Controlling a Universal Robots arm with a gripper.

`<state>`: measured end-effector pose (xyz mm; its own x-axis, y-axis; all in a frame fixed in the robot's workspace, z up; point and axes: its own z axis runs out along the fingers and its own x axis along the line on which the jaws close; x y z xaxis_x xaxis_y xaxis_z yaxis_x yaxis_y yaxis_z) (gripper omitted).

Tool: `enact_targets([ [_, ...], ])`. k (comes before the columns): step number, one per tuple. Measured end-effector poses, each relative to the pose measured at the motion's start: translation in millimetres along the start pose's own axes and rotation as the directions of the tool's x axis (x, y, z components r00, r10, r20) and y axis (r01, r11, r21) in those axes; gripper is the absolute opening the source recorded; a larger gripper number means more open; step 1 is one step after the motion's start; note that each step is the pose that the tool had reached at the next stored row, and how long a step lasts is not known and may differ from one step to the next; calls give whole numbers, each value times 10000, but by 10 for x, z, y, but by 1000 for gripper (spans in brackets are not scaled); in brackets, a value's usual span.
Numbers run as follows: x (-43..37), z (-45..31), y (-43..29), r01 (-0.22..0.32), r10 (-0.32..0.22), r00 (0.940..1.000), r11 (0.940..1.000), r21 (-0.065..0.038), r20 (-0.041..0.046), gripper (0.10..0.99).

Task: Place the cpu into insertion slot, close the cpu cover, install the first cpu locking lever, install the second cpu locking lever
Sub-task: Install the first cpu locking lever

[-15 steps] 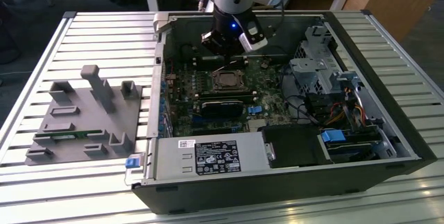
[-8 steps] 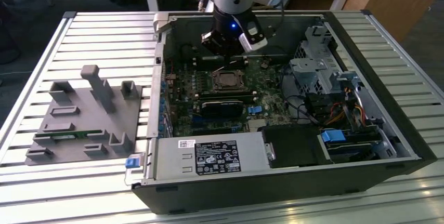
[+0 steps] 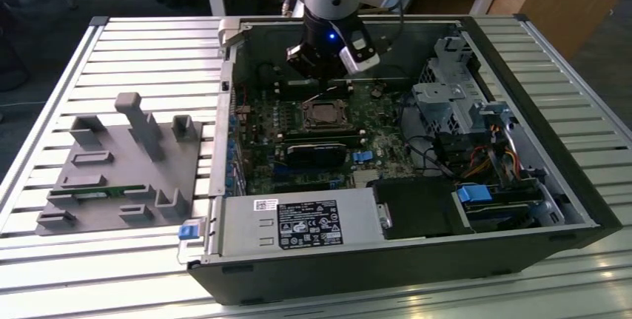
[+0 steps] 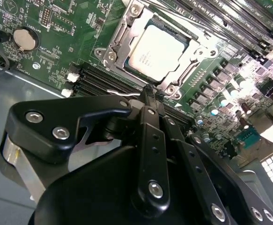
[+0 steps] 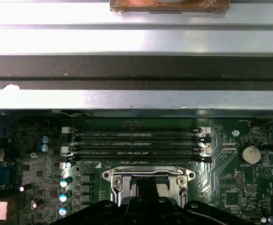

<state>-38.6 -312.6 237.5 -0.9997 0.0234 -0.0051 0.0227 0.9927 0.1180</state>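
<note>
CPU [image 4: 154, 50] sits flat in its socket on the green motherboard [image 4: 56, 42], inside the open computer case [image 3: 582, 208]. The CPU cover [image 4: 122, 44] is down around it, the chip's silver top showing through the window. In the second wrist view the gripper [image 4: 150, 92] hangs right at the socket's near edge, fingers pressed together with nothing visibly between them, tips next to a thin wire lever [image 4: 122, 93] that still stands up, angled away from that edge; contact with it cannot be confirmed. Judged step: seating 1 of the 2 locking levers. To do it well, the push should stay on the lever alone, bringing it down and sliding it sideways under its catch, without leaning on the cover frame. Room is tight: 4 memory slots [image 5: 136, 145] run just beside the socket, a coin battery [image 4: 24, 39] lies well apart, a row of capacitors [image 4: 223, 101] stands near the opposite side, and the case wall [image 5: 136, 98] rises behind the slots.
</note>
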Motion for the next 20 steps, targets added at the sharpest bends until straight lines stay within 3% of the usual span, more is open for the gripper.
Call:
enact_targets([
  [20, 2, 76, 30, -2, 2, 10000, 10000, -1, 1, 106],
])
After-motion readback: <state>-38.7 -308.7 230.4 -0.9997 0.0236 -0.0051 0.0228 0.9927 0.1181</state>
